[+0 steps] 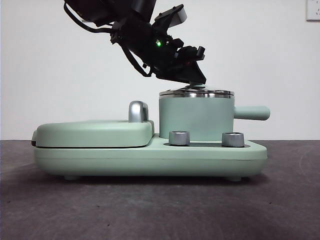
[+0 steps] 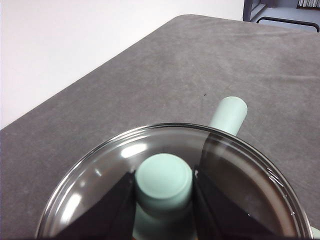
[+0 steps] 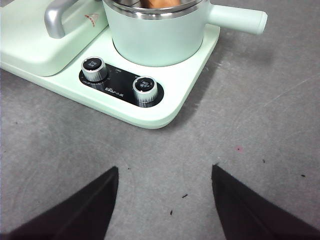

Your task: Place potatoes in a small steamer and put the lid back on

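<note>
Front view showed the left claw (image 1: 196, 82) reaching down from above onto the top of the steamer (image 1: 196, 117), which stood on the right half of a mint-green cooker base (image 1: 150, 157) resting on the dark counter (image 1: 150, 210). Its two black jaws were closed on the green knob (image 2: 164, 182) of the glass lid (image 2: 100, 175), one jaw on each side of the knob, touching it. The lid sat level on the steamer's steel rim, and the steamer's stubby handle (image 1: 251, 112) pointed away from the griddle cover (image 1: 92, 133) beside it. That flat cover, with its chrome handle (image 1: 138, 111), lay just beside the steamer on the base. Two silver dials (image 3: 145, 90) sat on the base in front of the steamer. A sliver of the orange-brown potato (image 3: 160, 3) showed inside the steamer in the right wrist view. The right claw (image 3: 165, 200) hung over bare counter, well apart from the steamer on the side of the dials, its jaws spread wide and holding nothing.
</note>
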Robot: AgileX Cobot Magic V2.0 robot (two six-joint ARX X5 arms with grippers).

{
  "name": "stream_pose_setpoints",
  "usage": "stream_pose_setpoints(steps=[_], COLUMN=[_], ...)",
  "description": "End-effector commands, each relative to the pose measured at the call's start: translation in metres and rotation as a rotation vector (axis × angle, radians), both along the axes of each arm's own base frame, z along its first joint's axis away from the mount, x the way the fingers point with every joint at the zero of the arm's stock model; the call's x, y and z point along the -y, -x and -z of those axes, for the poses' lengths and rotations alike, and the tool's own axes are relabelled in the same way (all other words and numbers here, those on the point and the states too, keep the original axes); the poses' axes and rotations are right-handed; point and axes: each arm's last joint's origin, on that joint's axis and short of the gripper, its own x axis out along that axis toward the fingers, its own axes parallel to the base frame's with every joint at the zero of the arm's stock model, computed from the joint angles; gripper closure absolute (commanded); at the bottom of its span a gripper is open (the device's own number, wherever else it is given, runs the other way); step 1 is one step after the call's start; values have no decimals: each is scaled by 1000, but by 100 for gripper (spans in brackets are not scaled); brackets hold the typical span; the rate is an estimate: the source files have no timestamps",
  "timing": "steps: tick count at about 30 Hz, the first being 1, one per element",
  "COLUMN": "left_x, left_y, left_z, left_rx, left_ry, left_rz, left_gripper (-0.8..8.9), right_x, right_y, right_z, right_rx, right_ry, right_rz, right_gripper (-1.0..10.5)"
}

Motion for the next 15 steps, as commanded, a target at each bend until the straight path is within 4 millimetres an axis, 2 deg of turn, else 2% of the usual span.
stream_pose_setpoints(steps=[1, 3, 7, 15], left_x=[7, 7, 7, 6], left_y=[-2, -2, -2, 0], left_z=[-6, -6, -7, -11], left_rx=[35, 35, 36, 14], left_ry=[15, 15, 16, 45], left_rz=[15, 15, 15, 4], left_gripper=[798, 737, 532, 466], right_x=[0, 0, 0, 0], right_y=[0, 0, 0, 0], right_z=[-2, -2, -2, -2], right_rx=[9, 8, 7, 8], right_ry=[-1, -1, 0, 0], right_rz=[-2, -2, -2, -2], right_gripper=[662, 662, 662, 662])
